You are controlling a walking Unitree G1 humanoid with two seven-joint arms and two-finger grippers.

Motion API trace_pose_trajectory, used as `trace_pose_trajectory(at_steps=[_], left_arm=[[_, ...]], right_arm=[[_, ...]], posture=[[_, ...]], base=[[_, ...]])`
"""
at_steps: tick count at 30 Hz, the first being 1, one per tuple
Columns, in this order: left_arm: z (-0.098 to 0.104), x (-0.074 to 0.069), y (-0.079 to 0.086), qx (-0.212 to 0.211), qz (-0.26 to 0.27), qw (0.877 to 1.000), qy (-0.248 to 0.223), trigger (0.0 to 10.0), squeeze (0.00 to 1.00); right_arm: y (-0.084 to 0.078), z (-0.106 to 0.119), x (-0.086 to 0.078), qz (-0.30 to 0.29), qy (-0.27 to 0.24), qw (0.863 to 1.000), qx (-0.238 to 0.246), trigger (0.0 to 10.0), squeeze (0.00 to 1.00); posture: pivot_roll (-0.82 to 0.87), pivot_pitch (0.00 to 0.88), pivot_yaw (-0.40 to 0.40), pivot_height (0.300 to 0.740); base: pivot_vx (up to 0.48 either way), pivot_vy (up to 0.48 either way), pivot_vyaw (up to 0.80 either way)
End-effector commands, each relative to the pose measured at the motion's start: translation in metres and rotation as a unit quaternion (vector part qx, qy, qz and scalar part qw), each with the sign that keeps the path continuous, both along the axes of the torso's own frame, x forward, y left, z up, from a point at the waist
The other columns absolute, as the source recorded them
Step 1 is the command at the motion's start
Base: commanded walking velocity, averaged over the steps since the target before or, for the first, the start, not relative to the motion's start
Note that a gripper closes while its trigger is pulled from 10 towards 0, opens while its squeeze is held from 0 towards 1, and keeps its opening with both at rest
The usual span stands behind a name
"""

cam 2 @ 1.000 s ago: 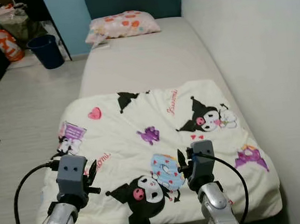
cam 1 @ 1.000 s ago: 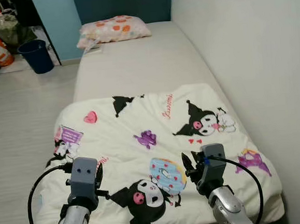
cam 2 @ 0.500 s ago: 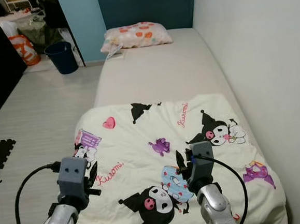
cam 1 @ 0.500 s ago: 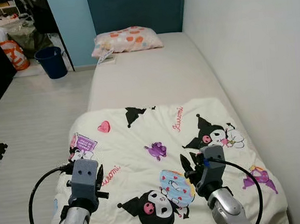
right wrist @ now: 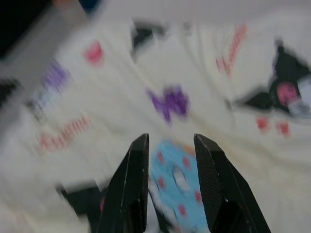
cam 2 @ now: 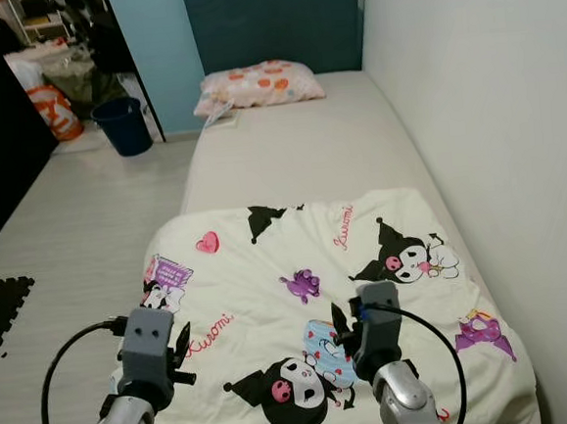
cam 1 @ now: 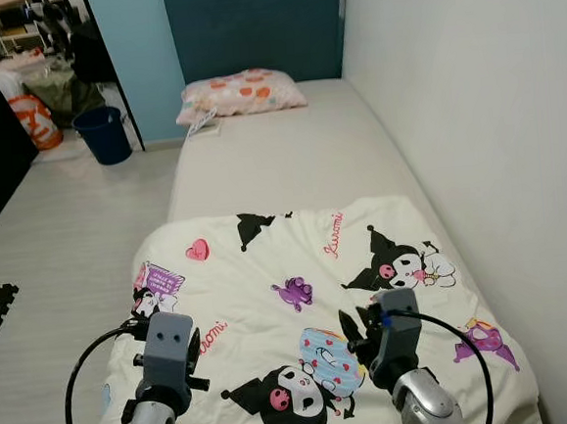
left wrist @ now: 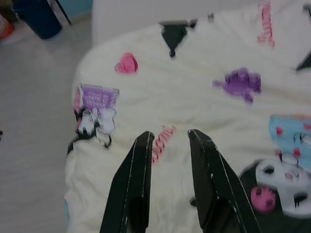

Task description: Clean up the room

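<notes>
Cream cartoon-print blanket (cam 1: 300, 299) lies spread over the bed's (cam 1: 289, 153) foot, directly beneath both parted, empty hands, left hand (cam 1: 189, 349) nearer its floor-side edge (right hand (cam 1: 355, 329) mid-blanket).

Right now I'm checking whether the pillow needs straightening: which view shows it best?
The right eye view: the pillow lies whole and sharp at the bed's head. The left eye view shows it too, slightly further left. Both wrist views look at the blanket, past open end effector fingers.
</notes>
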State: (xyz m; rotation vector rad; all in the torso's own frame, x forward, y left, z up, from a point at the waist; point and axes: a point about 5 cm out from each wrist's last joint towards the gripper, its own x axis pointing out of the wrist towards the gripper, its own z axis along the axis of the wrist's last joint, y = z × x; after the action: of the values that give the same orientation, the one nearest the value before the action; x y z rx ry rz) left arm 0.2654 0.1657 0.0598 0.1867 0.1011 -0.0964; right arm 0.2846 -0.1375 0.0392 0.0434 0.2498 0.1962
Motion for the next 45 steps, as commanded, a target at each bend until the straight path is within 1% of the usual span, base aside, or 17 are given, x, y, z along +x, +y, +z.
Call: trace_pose_trajectory(at_steps=[1, 2, 3, 4, 5, 8, 11, 13, 21, 33, 45], left_arm=[[-0.018, -0.004, 0.002, 0.005, 0.015, 0.999, 0.041, 10.0, 0.0], [-0.018, -0.004, 0.002, 0.005, 0.015, 0.999, 0.041, 10.0, 0.0], [-0.02, -0.004, 0.004, 0.005, 0.02, 0.999, 0.044, 10.0, 0.0], [-0.023, -0.005, 0.005, 0.013, 0.024, 0.998, 0.048, 10.0, 0.0], [-0.023, -0.005, 0.005, 0.013, 0.024, 0.998, 0.048, 10.0, 0.0], [-0.029, -0.009, 0.01, 0.026, 0.029, 0.998, 0.056, 10.0, 0.0], [-0.03, -0.01, 0.011, 0.027, 0.03, 0.998, 0.057, 10.0, 0.0], [-0.032, -0.01, 0.01, 0.029, 0.029, 0.997, 0.058, 10.0, 0.0], [-0.034, -0.011, 0.009, 0.028, 0.036, 0.998, 0.053, 10.0, 0.0], [-0.032, -0.011, 0.01, 0.021, 0.037, 0.998, 0.042, 10.0, 0.0], [-0.032, -0.011, 0.008, 0.025, 0.031, 0.998, 0.039, 10.0, 0.0]], right_arm=[[-0.002, -0.02, -0.009, -0.027, 0.043, 0.998, -0.029, 10.0, 0.0], [-0.002, -0.02, -0.009, -0.027, 0.043, 0.998, -0.029, 10.0, 0.0], [-0.004, -0.021, -0.009, -0.034, 0.041, 0.998, -0.032, 10.0, 0.0], [-0.008, -0.021, -0.009, -0.053, 0.033, 0.998, -0.026, 10.0, 0.0], [-0.008, -0.021, -0.009, -0.053, 0.033, 0.998, -0.026, 10.0, 0.0], [-0.017, -0.021, -0.01, -0.083, 0.022, 0.996, -0.022, 10.0, 0.0], [-0.017, -0.021, -0.01, -0.078, 0.022, 0.996, -0.026, 10.0, 0.0], [-0.015, -0.022, -0.008, -0.059, 0.024, 0.997, -0.032, 10.0, 0.0], [-0.012, -0.027, -0.008, -0.047, 0.032, 0.998, -0.04, 10.0, 0.0], [-0.008, -0.028, -0.008, -0.044, 0.028, 0.998, -0.039, 10.0, 0.0], [-0.01, -0.03, -0.007, -0.046, 0.027, 0.998, -0.041, 10.0, 0.0]], posture=[[-0.06, 0.105, 0.038, 0.74], [-0.06, 0.105, 0.038, 0.74], [-0.06, 0.105, 0.038, 0.74], [-0.06, 0.106, 0.039, 0.74], [-0.06, 0.106, 0.039, 0.74], [-0.06, 0.111, 0.037, 0.74], [-0.06, 0.112, 0.036, 0.74], [-0.05, 0.115, 0.031, 0.74], [-0.05, 0.124, 0.028, 0.74], [-0.04, 0.127, 0.024, 0.74], [-0.05, 0.128, 0.027, 0.74]], base=[[0.0, 0.0, 0.0], [0.0, 0.0, 0.0], [0.0, 0.0, 0.0], [0.0, 0.0, 0.0], [0.0, 0.0, 0.0], [0.0, 0.0, 0.0], [0.0, 0.0, 0.0], [0.0, 0.0, 0.0], [0.0, 0.0, 0.0], [0.0, 0.0, 0.0], [0.0, 0.0, 0.0]])
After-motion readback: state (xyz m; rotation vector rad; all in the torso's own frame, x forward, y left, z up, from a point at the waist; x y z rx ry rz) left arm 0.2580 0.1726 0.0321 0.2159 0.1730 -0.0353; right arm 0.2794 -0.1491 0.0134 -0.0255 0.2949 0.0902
